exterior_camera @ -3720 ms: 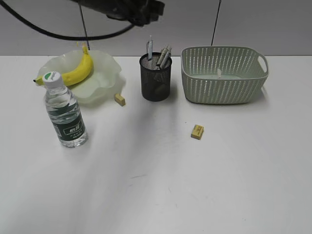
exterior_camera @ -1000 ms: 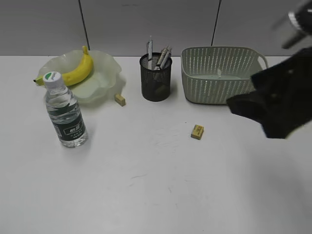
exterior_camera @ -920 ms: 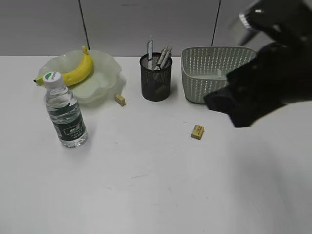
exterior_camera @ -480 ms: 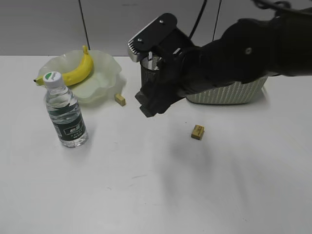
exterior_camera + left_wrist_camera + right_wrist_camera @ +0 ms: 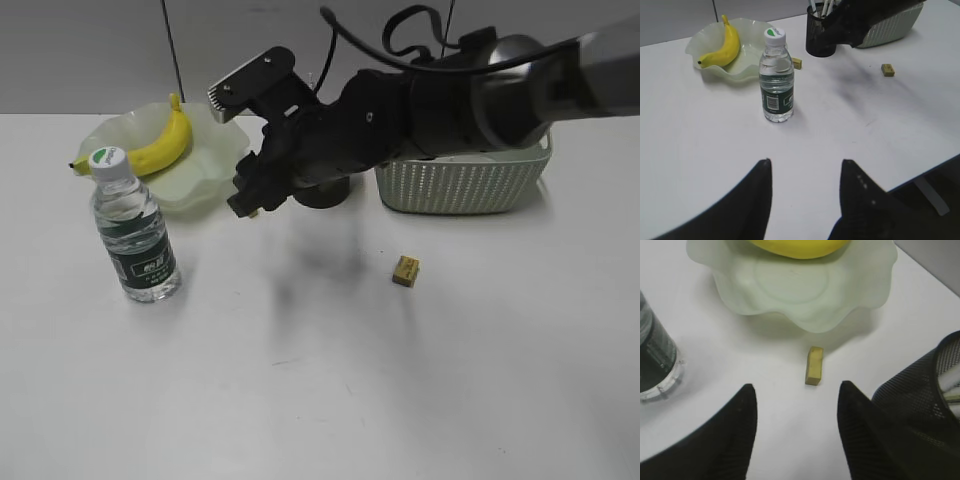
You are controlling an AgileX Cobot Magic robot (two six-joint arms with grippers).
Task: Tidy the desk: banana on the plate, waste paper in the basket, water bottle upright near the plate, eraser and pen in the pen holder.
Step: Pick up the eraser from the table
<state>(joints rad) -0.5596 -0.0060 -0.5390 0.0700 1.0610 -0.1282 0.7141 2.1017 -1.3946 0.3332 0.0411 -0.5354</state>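
Right wrist view: my right claw hangs released above the eraser.
Eraser: on the worktop, just beside the plate.
Risk: I may clip the pen holder beside it.

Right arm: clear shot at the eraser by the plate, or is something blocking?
Probably yes. The right tool hangs open just above that eraser, which lies on bare desk between the plate and the pen holder, touching neither.
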